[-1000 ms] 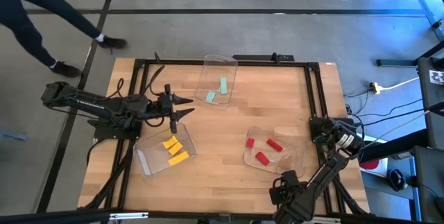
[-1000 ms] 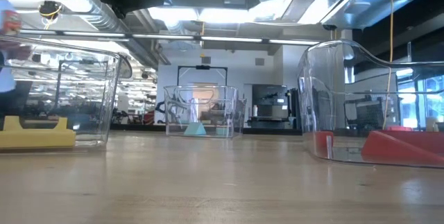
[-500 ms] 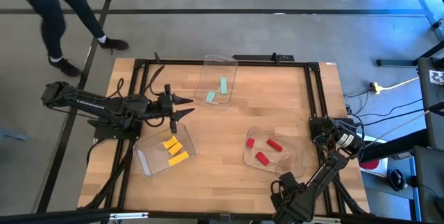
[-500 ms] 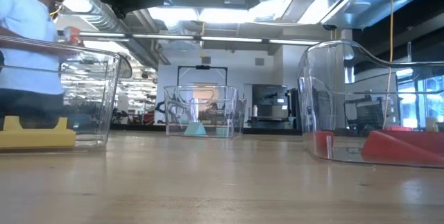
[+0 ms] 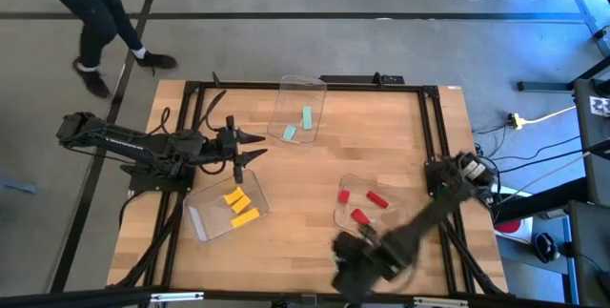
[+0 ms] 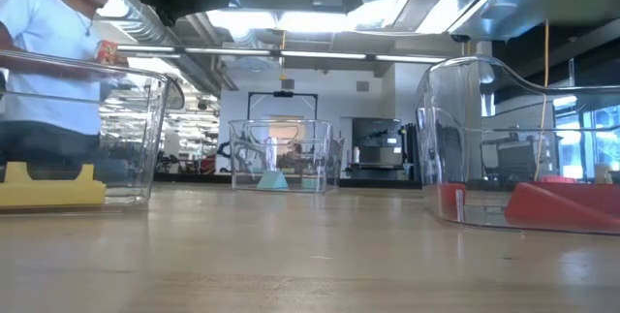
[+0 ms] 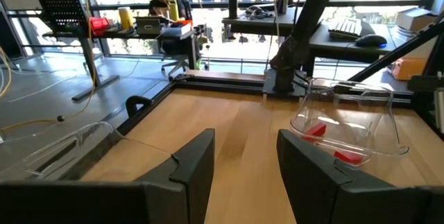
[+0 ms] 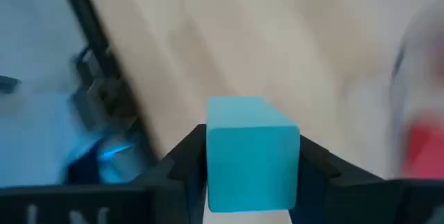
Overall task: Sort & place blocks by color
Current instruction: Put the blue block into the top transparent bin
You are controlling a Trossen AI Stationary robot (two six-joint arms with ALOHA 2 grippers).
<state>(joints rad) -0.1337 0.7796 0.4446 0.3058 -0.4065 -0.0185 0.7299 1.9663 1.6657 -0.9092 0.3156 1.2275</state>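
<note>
Three clear trays lie on the wooden table. The far tray (image 5: 301, 110) holds two mint green blocks (image 5: 306, 117). The near-left tray (image 5: 225, 210) holds yellow blocks (image 5: 238, 205), and the near-right tray (image 5: 376, 208) holds red blocks (image 5: 360, 216). My left gripper (image 5: 253, 148) is open and hovers between the far tray and the yellow tray, touching nothing. My right gripper (image 5: 345, 262) is near the table's near edge, beside the red tray, and is blurred. In the right wrist view it is shut on a mint green block (image 8: 251, 153). My right gripper pinches the mint green block between its two fingers (image 8: 184, 156), which press on two opposite side faces (image 8: 216, 156). The block's free end (image 8: 246, 109) sticks out past the fingertips. Blurred table wood shows behind it.
Black frame rails (image 5: 434, 136) run along the table's edges. Bare wood (image 5: 372, 136) lies between the three trays. A person's legs (image 5: 95, 22) stand on the floor beyond the far left corner, and the same person (image 6: 44, 71) shows behind the yellow tray in the low view.
My right arm has swung quickly from the near right corner toward the table's left, along the near edge, and now reaches past the red tray. The person beyond the far left corner has shifted a little. My left arm has kept still.
</note>
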